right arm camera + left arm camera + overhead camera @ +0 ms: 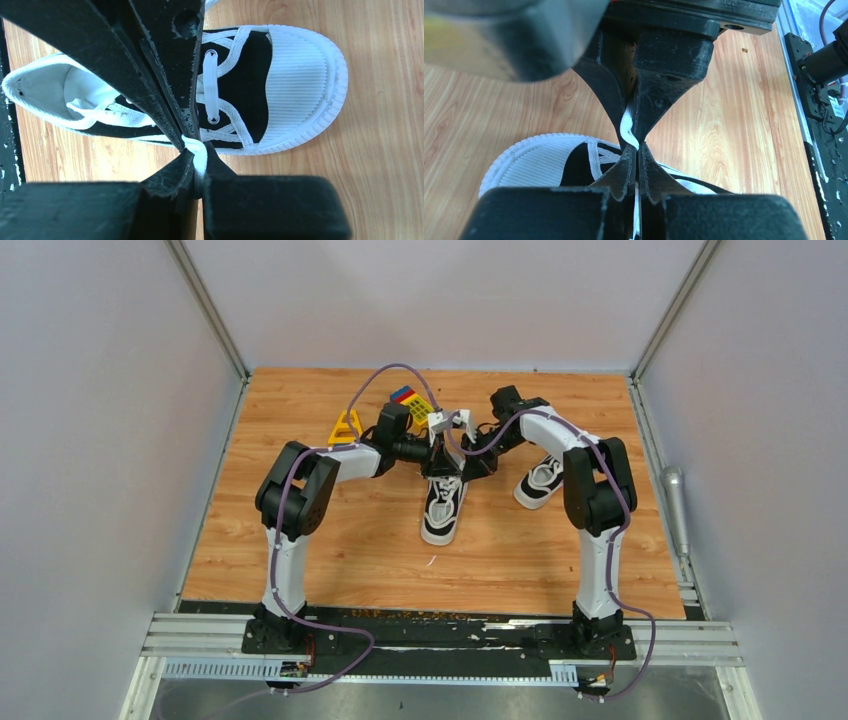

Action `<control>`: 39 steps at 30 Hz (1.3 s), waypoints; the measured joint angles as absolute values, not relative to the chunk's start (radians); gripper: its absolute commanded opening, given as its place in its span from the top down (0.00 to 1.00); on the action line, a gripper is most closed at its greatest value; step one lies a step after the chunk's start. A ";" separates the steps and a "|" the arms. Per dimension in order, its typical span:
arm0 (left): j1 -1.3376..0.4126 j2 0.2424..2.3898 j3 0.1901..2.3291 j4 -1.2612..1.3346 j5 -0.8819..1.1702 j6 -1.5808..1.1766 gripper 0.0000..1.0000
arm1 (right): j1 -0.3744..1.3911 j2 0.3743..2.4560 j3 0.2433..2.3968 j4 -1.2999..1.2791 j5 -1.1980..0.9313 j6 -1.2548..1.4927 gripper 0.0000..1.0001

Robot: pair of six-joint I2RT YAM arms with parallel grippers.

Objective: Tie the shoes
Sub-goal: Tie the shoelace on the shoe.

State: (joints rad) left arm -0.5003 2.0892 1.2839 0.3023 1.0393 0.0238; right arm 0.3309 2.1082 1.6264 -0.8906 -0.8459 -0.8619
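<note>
A black canvas shoe (443, 510) with a white toe cap lies in the middle of the table, toe away from me. Both grippers meet tip to tip just above its laced top. In the left wrist view my left gripper (637, 150) is shut on a white lace (626, 125), and the right arm's fingers (664, 90) pinch the same strand from above. In the right wrist view my right gripper (196, 152) is shut on a white lace (200, 156) beside the shoe (290, 85). The second shoe (540, 480) lies to the right, partly under the right arm.
Colourful toy blocks (345, 427) (410, 400) sit behind the left arm at the back of the wooden table (330, 550). A grey metal cylinder (672, 495) lies off the table's right edge. Grey walls enclose three sides.
</note>
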 measured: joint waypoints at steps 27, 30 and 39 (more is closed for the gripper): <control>-0.442 2.117 1.131 0.699 1.011 -0.392 1.00 | 0.288 2.098 1.540 -0.875 -0.952 -0.938 0.63; -0.437 2.119 1.131 0.719 1.011 -0.416 1.00 | 0.285 2.098 1.536 -0.864 -0.952 -0.941 0.63; -0.437 2.139 1.131 0.730 1.012 -0.437 1.00 | 0.285 2.085 1.517 -0.763 -0.953 -0.917 0.63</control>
